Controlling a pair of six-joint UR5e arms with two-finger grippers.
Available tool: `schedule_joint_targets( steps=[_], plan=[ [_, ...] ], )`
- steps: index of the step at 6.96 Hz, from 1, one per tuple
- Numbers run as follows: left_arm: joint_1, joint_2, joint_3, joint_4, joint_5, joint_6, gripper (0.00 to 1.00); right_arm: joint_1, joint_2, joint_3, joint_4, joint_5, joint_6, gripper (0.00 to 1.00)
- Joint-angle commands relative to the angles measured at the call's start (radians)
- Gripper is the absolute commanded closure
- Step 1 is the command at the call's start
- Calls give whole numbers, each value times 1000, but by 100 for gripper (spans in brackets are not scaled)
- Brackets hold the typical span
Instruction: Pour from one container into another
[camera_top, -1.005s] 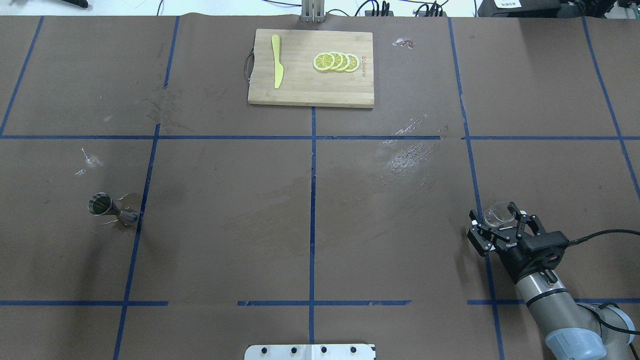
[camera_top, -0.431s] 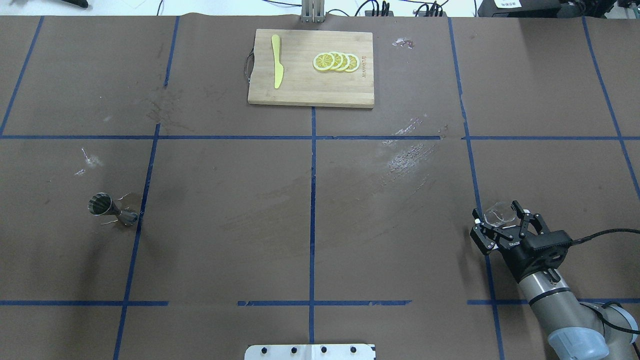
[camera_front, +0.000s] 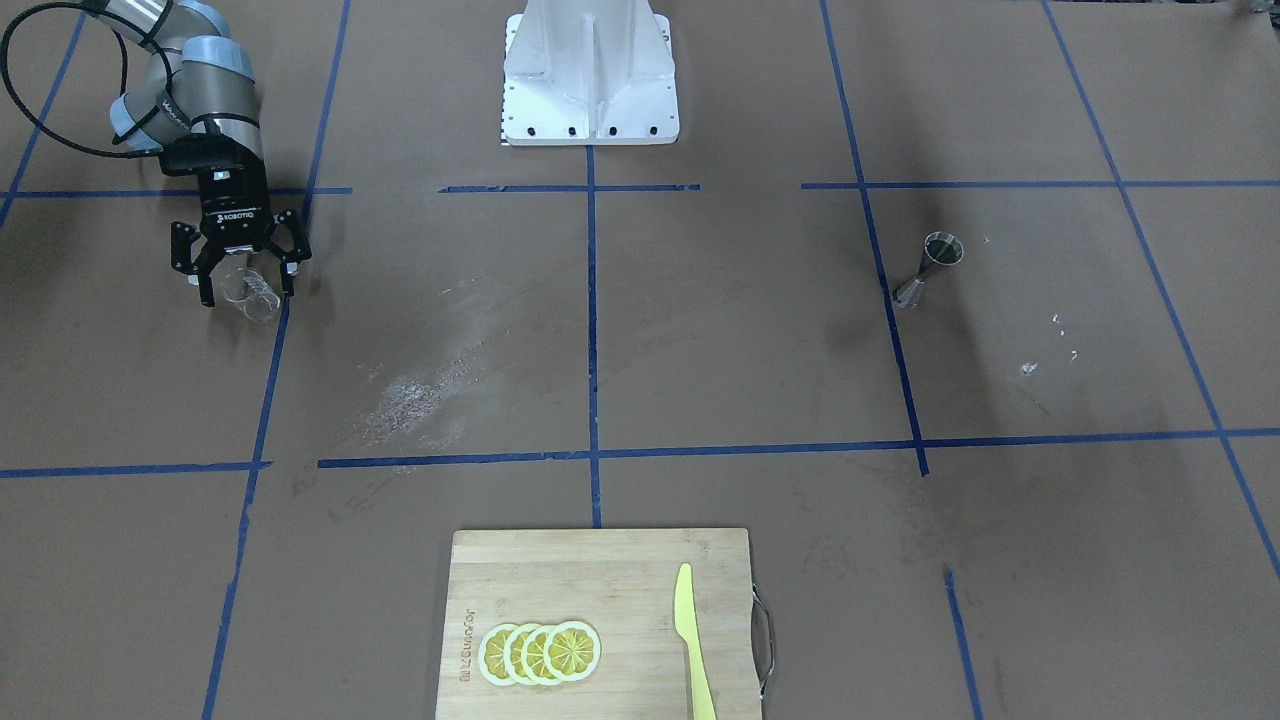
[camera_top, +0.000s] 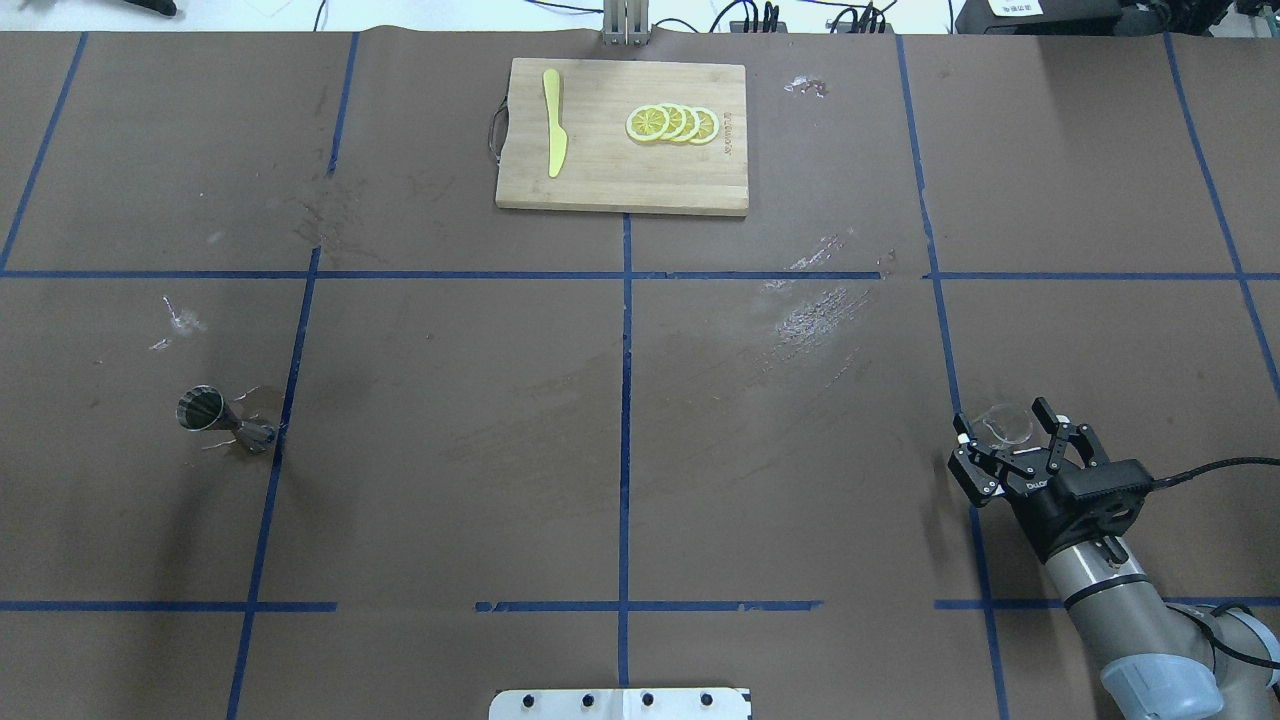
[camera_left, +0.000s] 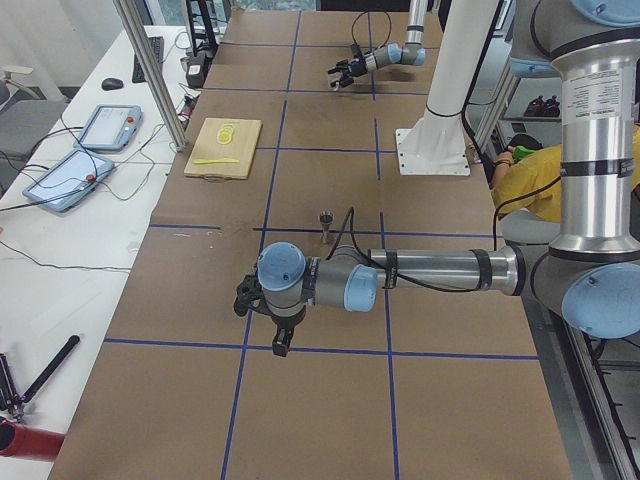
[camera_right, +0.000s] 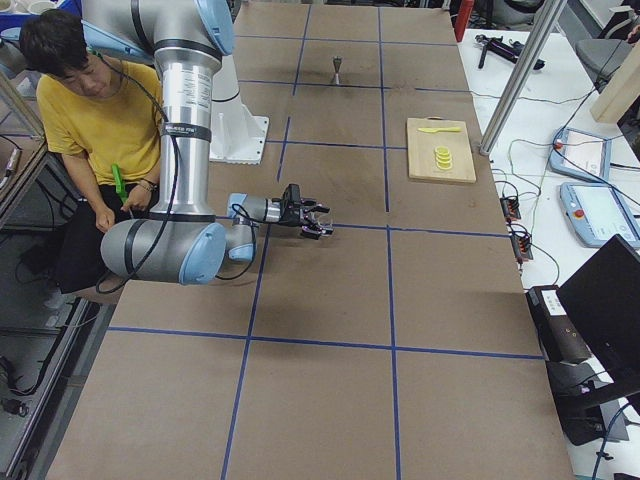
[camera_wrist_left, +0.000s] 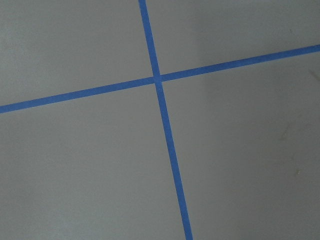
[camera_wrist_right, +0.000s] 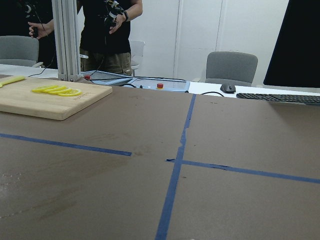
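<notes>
Jaws: left gripper (camera_left: 262, 300) open, empty | jigger (camera_top: 222, 420) upright far left, unattended | right gripper (camera_top: 1008, 452) spread wide around glass cup (camera_top: 1003, 425), not yet clamped | step: grasp | next: close, lift, carry across to jigger.

Clear glass cup (camera_top: 1003, 424); shiny steel jigger (camera_top: 222, 419); wooden board (camera_top: 622, 137).

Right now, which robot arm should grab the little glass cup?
The right. Its right gripper is open with the glass cup already between its fingers. The left gripper hangs by the table's left end, nearer the steel jigger, so it would have to cross the whole table.
</notes>
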Motion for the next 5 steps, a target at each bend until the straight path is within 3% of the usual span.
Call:
schedule_joint_targets(
  steps=[1,3,4,5],
  plan=[
    [0,1,0,1,0,0,0,12,-2,41,-2,7,-36,0],
    [0,1,0,0,0,0,0,76,-5,120,-5,74,-98,0],
    [0,1,0,1,0,0,0,172,-5,128,-9,182,-127,0],
    [0,1,0,0,0,0,0,296,-5,128,-14,348,-155,0]
  ],
)
